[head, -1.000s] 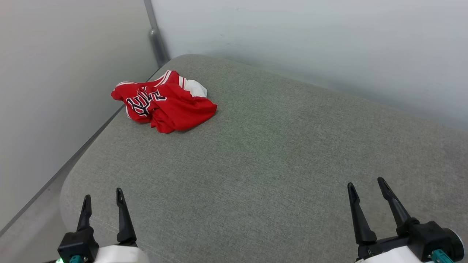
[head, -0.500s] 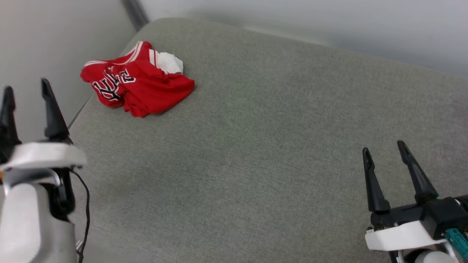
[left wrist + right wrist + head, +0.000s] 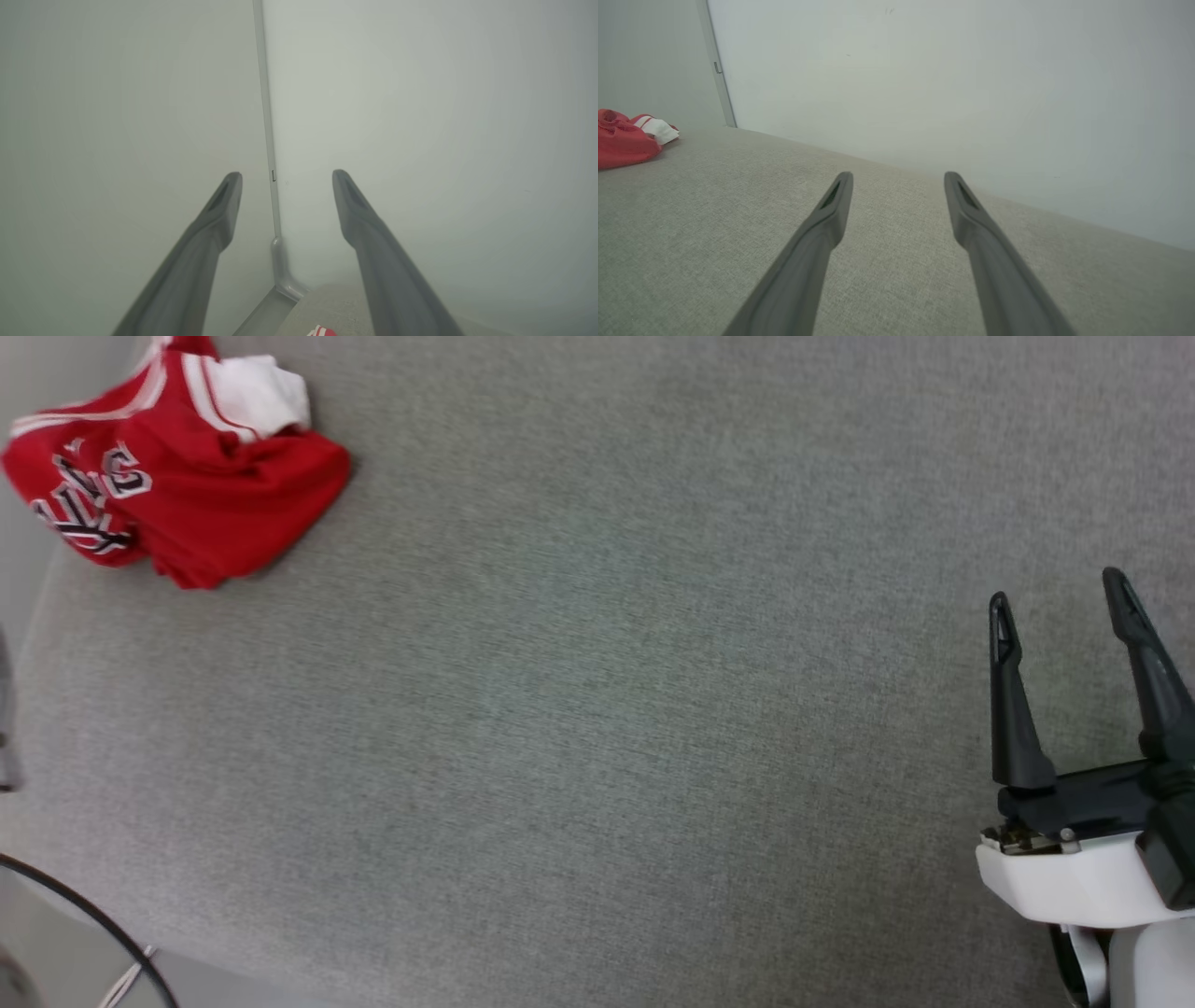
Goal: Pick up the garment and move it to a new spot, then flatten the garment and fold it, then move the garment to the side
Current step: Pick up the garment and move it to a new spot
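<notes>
Red shirt [image 3: 201,499] lies crumpled on the grey cushion [image 3: 597,709] (a sofa, perhaps); left gripper [image 3: 286,173] and right gripper [image 3: 1057,586] gape empty.

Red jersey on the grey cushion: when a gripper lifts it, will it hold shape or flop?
Probably floppy: the garment lies crumpled in soft folds, so it should drape from a pinch. Pushed, it would likely bunch on the woven grey cushion rather than slide.

Grey fabric cushion [image 3: 597,709] against pale walls [image 3: 924,70]; grey corner strip [image 3: 265,116]; black cable [image 3: 103,926] lower left.
</notes>
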{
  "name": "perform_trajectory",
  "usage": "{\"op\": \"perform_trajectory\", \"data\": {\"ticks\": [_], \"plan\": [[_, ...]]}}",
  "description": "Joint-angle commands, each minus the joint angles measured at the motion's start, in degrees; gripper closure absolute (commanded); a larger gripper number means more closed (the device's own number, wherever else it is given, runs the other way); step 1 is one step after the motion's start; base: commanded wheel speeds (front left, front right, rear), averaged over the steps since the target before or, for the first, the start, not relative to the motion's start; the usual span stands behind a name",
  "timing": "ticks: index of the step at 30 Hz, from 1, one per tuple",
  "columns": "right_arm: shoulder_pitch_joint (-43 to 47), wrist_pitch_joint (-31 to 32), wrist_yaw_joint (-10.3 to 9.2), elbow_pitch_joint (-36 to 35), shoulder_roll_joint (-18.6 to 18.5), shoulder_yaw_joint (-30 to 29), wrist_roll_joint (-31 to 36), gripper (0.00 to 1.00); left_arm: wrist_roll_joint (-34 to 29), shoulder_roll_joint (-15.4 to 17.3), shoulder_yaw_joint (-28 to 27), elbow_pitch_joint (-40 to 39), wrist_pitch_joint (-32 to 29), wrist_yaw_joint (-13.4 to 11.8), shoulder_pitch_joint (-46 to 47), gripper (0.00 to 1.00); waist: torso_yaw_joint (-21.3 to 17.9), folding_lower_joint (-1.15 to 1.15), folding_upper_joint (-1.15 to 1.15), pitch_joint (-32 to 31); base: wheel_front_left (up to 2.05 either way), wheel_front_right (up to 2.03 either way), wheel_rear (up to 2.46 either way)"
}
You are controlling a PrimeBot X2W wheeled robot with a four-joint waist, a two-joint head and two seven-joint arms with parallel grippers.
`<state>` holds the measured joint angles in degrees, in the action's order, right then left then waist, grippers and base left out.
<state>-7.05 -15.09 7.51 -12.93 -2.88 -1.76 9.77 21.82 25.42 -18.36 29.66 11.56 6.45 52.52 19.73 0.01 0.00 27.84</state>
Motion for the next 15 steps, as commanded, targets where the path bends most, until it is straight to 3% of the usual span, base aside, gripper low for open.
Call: {"op": "perform_trajectory", "data": {"ticks": [1, 6, 15], "plan": [[-0.92, -0.11, -0.03, -0.91, -0.36, -0.17, 0.47, 0.00, 0.36, 1.75, 0.58, 1.51, -1.16, 0.27, 1.64, 0.00, -1.73, -0.01, 0.00, 3.00, 0.00, 0.00, 0.00], [-1.24, -0.11, -0.04, -3.85, -1.42, -0.46, 1.11, 0.00, 4.89, 6.40, 5.16, 7.42, -10.48, 0.87, 7.36, 0.00, -2.26, -0.01, 0.00, 5.89, 0.00, 0.00, 0.00], [-2.20, -0.12, -0.03, -7.19, -2.63, -0.19, 1.66, 0.00, 23.94, 13.86, 20.88, 8.49, -38.34, 0.92, 7.55, 0.00, -3.32, -0.01, 0.00, 9.93, 0.00, 0.00, 0.00]]}}
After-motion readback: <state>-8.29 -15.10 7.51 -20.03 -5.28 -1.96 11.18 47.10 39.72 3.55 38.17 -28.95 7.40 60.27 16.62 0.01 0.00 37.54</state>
